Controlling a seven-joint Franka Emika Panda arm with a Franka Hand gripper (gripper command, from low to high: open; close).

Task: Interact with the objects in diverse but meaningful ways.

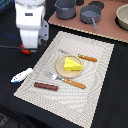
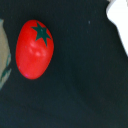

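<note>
The red tomato (image 2: pixel 34 49) was recorded closest to the lens, filling much of the wrist view as it lay on the dark worktop (image 1: pixel 107 90), its green star-shaped calyx turned up toward the camera. In the exterior view only a red sliver of it (image 1: pixel 25 50) was visible beneath the arm's white housing, just off the edge of the woven placemat (image 1: pixel 95 75) on the exterior view's left. The arm was positioned directly over the tomato, which suggested that it was the item being addressed. The fingers were not visible in either view (the housing hid them from outside, and the wrist camera looked past them), so it could not be told whether they were open or closed; nothing was seen clamped on the tomato.

The remaining items were laid out as a place setting. The yellow cheese wedge (image 1: pixel 73 64) was set on the round tan plate (image 1: pixel 61 68) at the middle of the placemat, flanked by orange-handled cutlery (image 1: pixel 74 83). The brown sausage (image 1: pixel 45 86) rested on the mat near its front edge, well apart from the plate. The white-and-blue fish-like piece (image 1: pixel 21 75) lay off the mat on the worktop, near the tomato. The grey two-handled pot (image 1: pixel 65 8) stood on the brown board (image 1: pixel 107 31) behind the mat, out of the way.
</note>
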